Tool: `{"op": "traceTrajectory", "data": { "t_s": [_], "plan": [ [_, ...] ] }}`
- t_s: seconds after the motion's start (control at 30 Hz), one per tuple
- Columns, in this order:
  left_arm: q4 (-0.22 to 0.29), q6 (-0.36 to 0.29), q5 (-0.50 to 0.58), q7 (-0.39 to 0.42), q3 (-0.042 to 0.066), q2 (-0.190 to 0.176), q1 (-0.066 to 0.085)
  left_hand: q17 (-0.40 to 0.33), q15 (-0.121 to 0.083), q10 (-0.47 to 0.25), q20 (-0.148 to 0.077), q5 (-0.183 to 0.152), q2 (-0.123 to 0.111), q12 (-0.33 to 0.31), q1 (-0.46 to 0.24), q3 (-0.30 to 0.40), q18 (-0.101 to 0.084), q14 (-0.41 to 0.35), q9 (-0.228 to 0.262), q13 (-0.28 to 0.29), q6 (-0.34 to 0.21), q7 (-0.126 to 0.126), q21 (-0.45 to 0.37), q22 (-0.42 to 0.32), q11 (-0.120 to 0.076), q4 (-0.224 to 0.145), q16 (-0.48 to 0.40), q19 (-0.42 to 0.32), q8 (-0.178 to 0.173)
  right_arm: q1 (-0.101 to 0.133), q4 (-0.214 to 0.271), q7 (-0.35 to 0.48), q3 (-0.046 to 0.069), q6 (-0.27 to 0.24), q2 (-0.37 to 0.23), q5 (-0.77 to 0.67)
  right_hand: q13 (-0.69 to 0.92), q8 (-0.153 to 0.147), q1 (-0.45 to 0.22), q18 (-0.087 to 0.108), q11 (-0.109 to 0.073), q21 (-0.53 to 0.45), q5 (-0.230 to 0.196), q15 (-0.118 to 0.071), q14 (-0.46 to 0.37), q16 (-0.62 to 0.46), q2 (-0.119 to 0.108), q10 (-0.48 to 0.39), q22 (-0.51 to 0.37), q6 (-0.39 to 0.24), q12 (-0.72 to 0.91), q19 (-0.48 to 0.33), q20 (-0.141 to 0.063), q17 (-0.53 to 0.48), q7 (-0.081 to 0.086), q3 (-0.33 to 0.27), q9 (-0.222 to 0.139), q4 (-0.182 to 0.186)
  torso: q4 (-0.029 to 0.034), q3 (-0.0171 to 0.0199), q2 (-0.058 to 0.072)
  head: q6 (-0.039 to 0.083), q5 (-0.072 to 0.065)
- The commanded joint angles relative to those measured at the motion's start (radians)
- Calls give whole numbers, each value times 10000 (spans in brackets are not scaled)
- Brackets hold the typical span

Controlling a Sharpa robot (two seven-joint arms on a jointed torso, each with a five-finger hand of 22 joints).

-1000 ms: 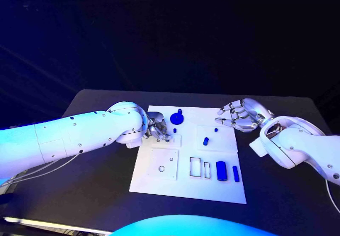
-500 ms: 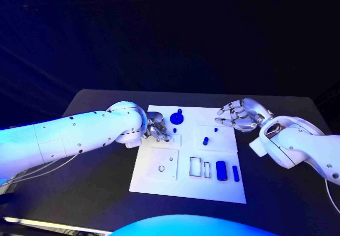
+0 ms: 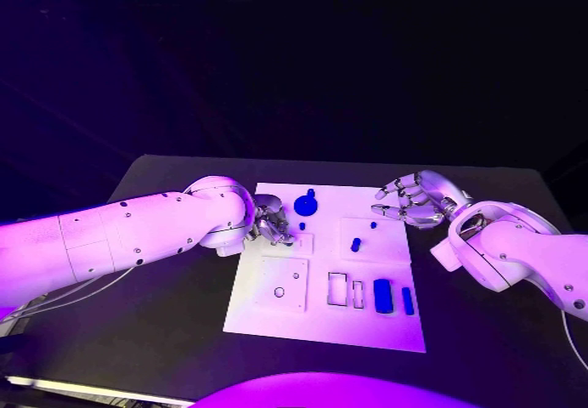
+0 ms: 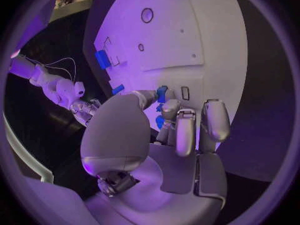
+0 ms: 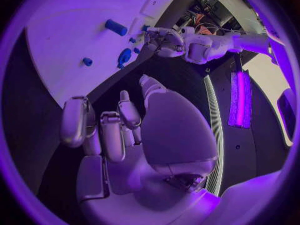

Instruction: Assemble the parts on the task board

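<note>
Left hand [image 3: 272,223] is down at the task board's [image 3: 321,327] far-left corner, fingers curled narrow around a small blue peg [image 4: 162,93] standing upright just beside its fingertips; whether it grips, I cannot tell. Right hand [image 3: 415,199] hovers off the far-right edge, loosely curled, holding nothing, well apart.

Task board [image 3: 321,319] — white rectangular plate lying flat mid-surface, with raised square panels and rectangular cut-outs. Blue parts on it: round piece with a stem [image 3: 305,203] at the far edge; small peg [image 3: 355,244] standing on the right-hand panel; tiny peg [image 3: 374,225] just beyond it; wide block [image 3: 383,294] and narrow bar [image 3: 408,300] side by side near the right edge — both lying flat beside the cut-outs, apart from each other. Small peg [image 3: 302,226] beside the left hand's fingers [image 3: 274,228]; contact unclear.
</note>
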Motion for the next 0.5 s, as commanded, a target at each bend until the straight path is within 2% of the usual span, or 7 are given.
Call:
{"op": "traceTrajectory", "data": {
  "t_s": [0.03, 0.23, 0.5],
  "plan": [
    [-7, 207, 104, -16, -2, 29, 3, 1722, -72, 61, -29, 25, -27, 16, 47, 798, -118, 668, 1302, 13, 237, -235, 62, 23, -7, -696, 53, 86, 22, -8, 3, 42, 1, 135, 11, -73, -8, 41, -119, 191, -36, -64, -44, -22, 701, -35, 2, -22, 464, -77, -34, -52, -20, 1349, -20, -29, 14, 2, 0, 6, 1, -9, 7],
    [-100, 238, 93, -22, -7, 109, 3, 1722, -72, 61, -29, 25, -27, 16, 47, 798, -118, 668, 1302, 13, 237, -235, 62, 23, -7, -696, 53, 86, 22, -8, 14, 43, 1, 129, 10, -73, -8, 41, -119, 191, -36, -64, -44, -22, 701, -35, 2, -22, 464, -77, -34, -52, -20, 1349, -20, -29, 14, 2, -10, 22, 2, -17, 14],
    [-251, 439, 130, -50, -32, 291, 3, 1722, -74, 87, -33, 21, -25, 32, 38, 828, -119, 669, 1311, 49, 243, -234, 64, 28, -7, -697, 52, 90, 17, -8, 20, 46, 1, 125, 23, -73, -8, 41, -119, 191, -36, -64, -44, -22, 701, -35, 2, -22, 464, -77, -34, -52, -20, 1349, -20, -29, 14, 2, -8, 22, -1, -69, -4]
  ]
}}
